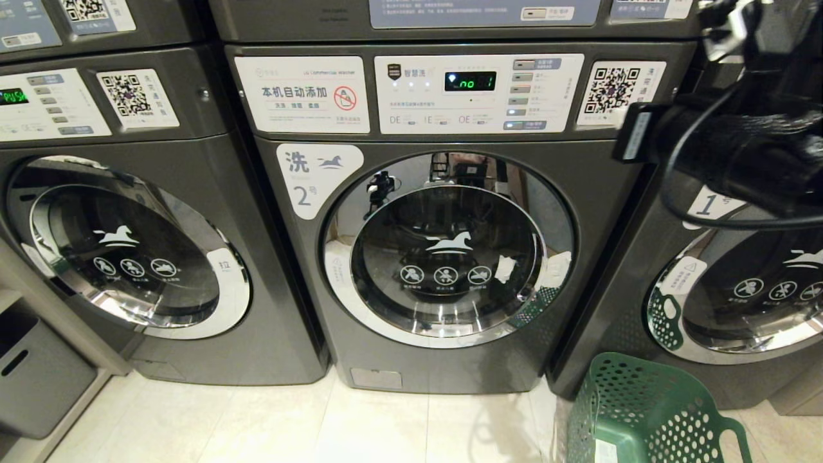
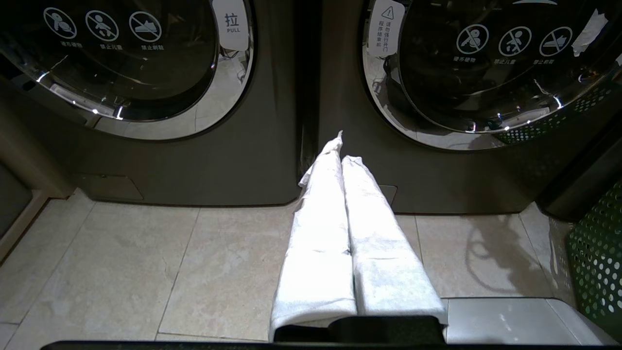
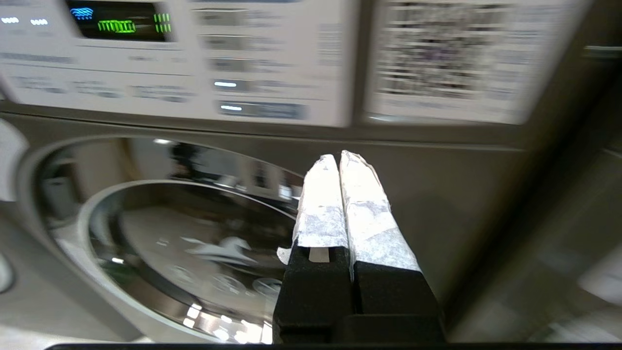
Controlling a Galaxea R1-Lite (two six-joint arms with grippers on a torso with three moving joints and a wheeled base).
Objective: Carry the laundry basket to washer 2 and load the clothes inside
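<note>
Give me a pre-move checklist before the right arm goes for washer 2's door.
1. Basket delivered: the green laundry basket stands on the floor by washer 2, at its right front corner. Ok.
2. Door open for loading: washer 2's door is closed. Not ok.
3. Right tool free: shut, holding nothing, raised before the washer's front above the door. Ok.
4. Left tool out of the way: shut, empty, low over the floor tiles. Ok.
5. Clothes in the basket: its inside is hardly in view. Cannot tell.
6. Machine idle: the display is lit, reading unclear. Cannot tell.
</note>
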